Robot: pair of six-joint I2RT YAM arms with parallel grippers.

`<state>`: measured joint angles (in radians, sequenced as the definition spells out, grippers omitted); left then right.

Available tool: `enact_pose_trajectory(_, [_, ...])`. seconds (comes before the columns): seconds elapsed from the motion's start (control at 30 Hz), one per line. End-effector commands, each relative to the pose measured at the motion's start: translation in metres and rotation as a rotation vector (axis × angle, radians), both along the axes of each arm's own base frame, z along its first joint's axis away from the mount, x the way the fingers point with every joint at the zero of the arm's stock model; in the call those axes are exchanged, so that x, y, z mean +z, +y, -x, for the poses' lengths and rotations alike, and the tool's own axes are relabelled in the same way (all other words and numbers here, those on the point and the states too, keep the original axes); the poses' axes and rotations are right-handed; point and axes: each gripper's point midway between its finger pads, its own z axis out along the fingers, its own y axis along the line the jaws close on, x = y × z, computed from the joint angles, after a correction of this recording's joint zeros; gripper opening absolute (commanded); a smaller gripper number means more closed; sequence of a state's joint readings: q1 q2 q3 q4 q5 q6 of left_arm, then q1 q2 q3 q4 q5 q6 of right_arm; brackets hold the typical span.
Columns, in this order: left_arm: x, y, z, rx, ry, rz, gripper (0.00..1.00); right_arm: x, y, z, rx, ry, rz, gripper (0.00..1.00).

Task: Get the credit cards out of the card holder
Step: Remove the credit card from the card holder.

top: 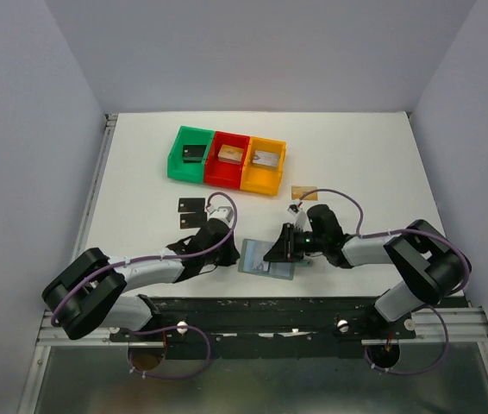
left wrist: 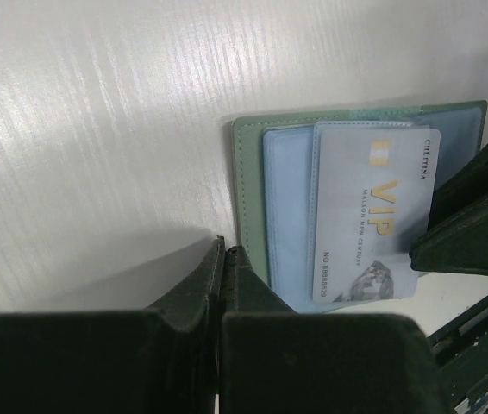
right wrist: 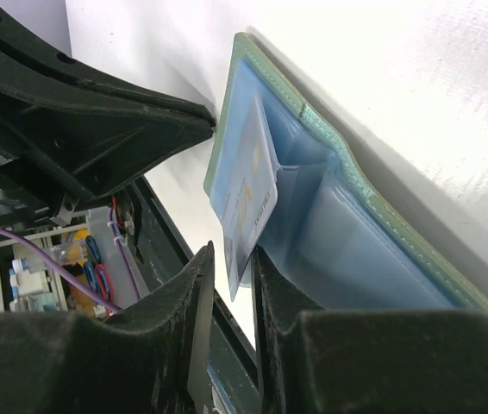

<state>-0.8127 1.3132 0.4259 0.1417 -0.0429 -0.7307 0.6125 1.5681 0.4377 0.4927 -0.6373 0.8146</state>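
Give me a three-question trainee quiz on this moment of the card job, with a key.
1. True or false: the left gripper has its fingers spread wide over the card holder.
2. What stands between the fingers of the right gripper? A a black card; B the silver VIP card; C nothing at all.
3. In the top view, how many cards lie loose on the table, outside the holder?
Key: 1 false: its fingers are together, at the holder's edge. 2 B. 3 three: two black cards and one gold-tan card.
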Motion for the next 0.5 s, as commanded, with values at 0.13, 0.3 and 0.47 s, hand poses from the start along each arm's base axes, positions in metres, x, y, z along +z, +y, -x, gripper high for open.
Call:
enact_pose_trajectory(0.13, [-0.029, 0.023, 0.009, 0.050, 0.065, -0.085, 0.00, 0.010, -0.004, -0.003, -0.016, -0.038, -0.030, 0.30])
enact_pose_trajectory(0.3, [-0.027, 0.023, 0.009, 0.053, 0.062, -0.079, 0.00, 0.009, -0.007, -0.005, -0.029, -0.027, -0.026, 0.29])
enact_pose_trajectory(0.47, [-0.014, 0.020, 0.006, 0.048, 0.029, -0.043, 0.00, 0.006, -0.009, -0.007, -0.028, -0.017, -0.029, 0.27])
